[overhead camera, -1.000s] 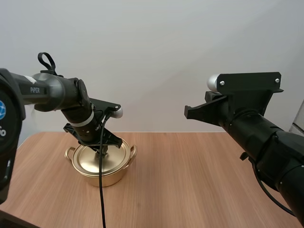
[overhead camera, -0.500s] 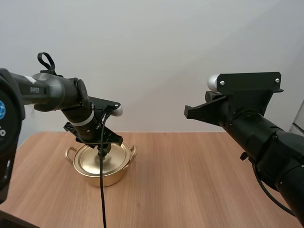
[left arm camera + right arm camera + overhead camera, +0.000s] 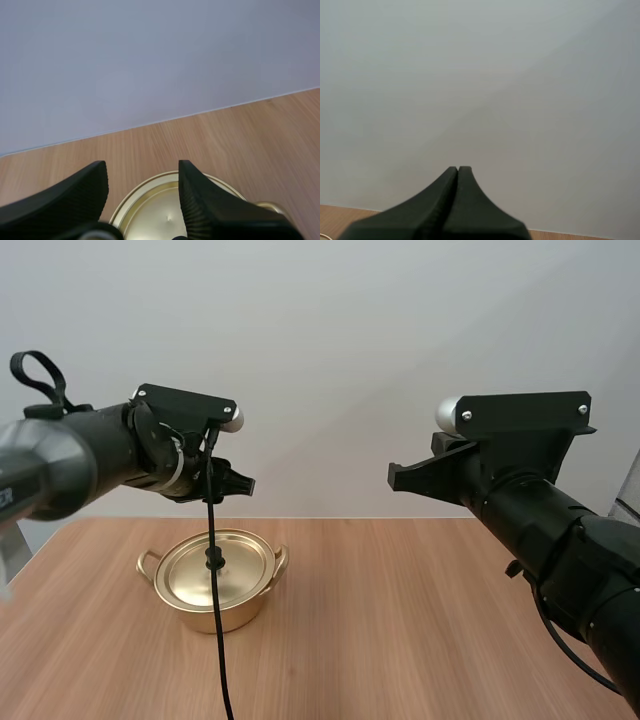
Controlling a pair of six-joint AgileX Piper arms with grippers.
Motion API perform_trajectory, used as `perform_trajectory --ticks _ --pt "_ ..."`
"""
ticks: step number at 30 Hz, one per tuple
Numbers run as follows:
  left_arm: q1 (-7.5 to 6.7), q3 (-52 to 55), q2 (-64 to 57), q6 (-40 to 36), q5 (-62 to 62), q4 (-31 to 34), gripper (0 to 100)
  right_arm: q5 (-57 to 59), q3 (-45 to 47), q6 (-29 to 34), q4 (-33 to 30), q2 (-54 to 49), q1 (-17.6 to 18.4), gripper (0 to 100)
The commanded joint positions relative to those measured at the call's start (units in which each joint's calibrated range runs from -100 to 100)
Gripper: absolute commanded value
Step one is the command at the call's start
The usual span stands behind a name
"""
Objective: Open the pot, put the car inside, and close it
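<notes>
A golden pot (image 3: pixel 214 602) with two small handles stands on the wooden table (image 3: pixel 400 620) at the left. Its lid (image 3: pixel 190 573) lies on it, a small dark knob (image 3: pixel 212 560) at the centre. My left gripper (image 3: pixel 238 483) hangs in the air above the pot's far side, apart from the lid. In the left wrist view its fingers (image 3: pixel 142 167) stand open with nothing between them, over the lid (image 3: pixel 155 212). My right gripper (image 3: pixel 395 478) is held high over the table's right half, and its fingers (image 3: pixel 458 170) lie together as one wedge.
The bare wooden table stretches from the pot to the right edge, beneath the right arm. A plain light wall stands behind the table.
My left gripper has let go of the lid's knob and risen well above the pot. The lid stays on the pot. The right arm has not moved.
</notes>
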Motion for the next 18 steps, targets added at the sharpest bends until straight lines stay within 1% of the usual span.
perform_trajectory --ticks 1,5,7,12,13,16,18 --pt "0.02 8.99 -7.45 -0.04 -28.49 -0.36 72 -0.02 0.0 -0.04 -0.07 -0.05 -0.03 0" --pt "0.02 20.6 -16.05 -0.04 -48.49 -0.51 72 -0.02 0.0 -0.04 -0.08 -0.05 -0.03 0" --pt "0.02 24.43 -20.49 -0.04 -54.38 -0.51 72 -0.02 0.0 -0.04 -0.08 -0.05 -0.03 0" --pt "0.02 27.64 -30.62 -0.04 -56.41 -1.42 72 -1.31 0.0 -0.04 -0.08 -0.05 -0.03 0" --pt "0.02 27.73 -32.66 -0.04 -56.24 -2.94 72 -1.48 0.0 -0.04 -0.08 -0.05 -0.03 0" --pt "0.17 27.73 -38.33 -0.04 -55.26 -11.8 72 -1.86 0.0 -0.04 -0.18 -0.05 -0.03 0" --pt "0.66 27.73 -41.86 0.57 -54.16 -12.42 72 -2.12 0.0 -0.04 -0.18 -0.05 -0.03 0"
